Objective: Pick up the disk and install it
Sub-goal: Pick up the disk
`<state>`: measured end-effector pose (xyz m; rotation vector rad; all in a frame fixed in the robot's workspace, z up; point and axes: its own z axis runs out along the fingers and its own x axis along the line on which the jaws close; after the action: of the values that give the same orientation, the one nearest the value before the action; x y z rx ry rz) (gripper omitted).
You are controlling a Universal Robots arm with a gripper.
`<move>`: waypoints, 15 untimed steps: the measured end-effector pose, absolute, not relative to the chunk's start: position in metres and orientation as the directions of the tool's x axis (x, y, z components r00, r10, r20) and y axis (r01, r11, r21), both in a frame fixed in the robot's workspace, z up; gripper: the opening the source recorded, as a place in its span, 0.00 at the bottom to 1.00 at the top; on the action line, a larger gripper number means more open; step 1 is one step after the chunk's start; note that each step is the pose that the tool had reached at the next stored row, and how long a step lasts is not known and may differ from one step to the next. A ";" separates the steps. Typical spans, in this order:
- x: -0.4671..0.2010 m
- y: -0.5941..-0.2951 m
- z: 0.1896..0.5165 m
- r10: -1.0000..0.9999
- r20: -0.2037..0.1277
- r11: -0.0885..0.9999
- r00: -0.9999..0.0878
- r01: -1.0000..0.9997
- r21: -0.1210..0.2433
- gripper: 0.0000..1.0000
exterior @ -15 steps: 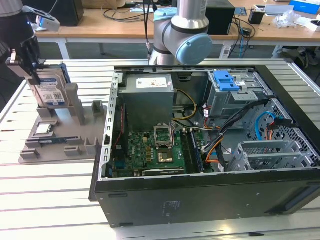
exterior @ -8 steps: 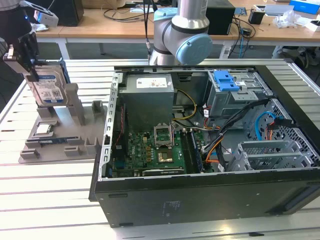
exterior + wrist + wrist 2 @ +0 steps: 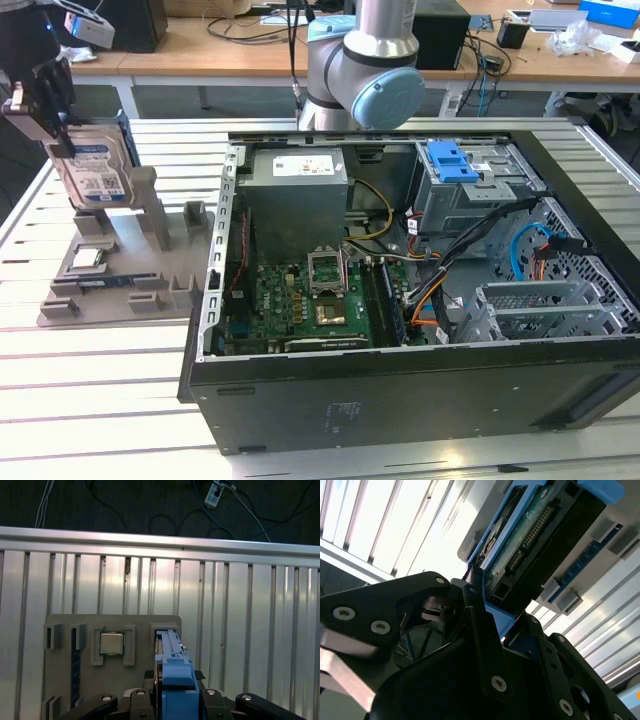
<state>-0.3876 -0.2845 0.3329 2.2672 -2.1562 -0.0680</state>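
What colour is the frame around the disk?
Blue. The frame shows best in the first wrist view.

Big black PC case [image 3: 400,400] lies open on its side across the middle and the exterior view's right. Inside there's a green motherboard [image 3: 290,305] at lower left, a grey power supply [image 3: 297,195] above it, and a grey drive cage [image 3: 480,195] with a blue latch [image 3: 450,160] at upper right. On the exterior view's left sits a grey holder tray [image 3: 150,275], with a square CPU chip [image 3: 86,258] flat in its pocket. It's all on a slatted metal table [image 3: 100,390]. A wooden desk [image 3: 230,55] runs along the top.
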 end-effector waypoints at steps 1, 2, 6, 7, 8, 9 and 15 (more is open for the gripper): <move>-0.388 -0.285 0.334 -0.998 -0.023 -0.051 0.050 -0.998 0.039 0.37; -0.388 -0.285 0.336 -0.998 -0.023 -0.051 0.050 -0.998 0.039 0.37; -0.388 -0.285 0.340 -0.998 -0.023 -0.051 0.050 -0.998 0.039 0.37; -0.388 -0.285 0.341 -0.998 -0.023 -0.051 0.050 -0.998 0.039 0.37; -0.388 -0.285 0.342 -0.998 -0.023 -0.051 0.050 -0.998 0.039 0.37; -0.388 -0.285 0.343 -0.998 -0.023 -0.051 0.050 -0.998 0.039 0.37; -0.388 -0.285 0.347 -0.998 -0.023 -0.051 0.050 -0.998 0.039 0.37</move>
<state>-0.3876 -0.2845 0.3474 2.2672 -2.1562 -0.0680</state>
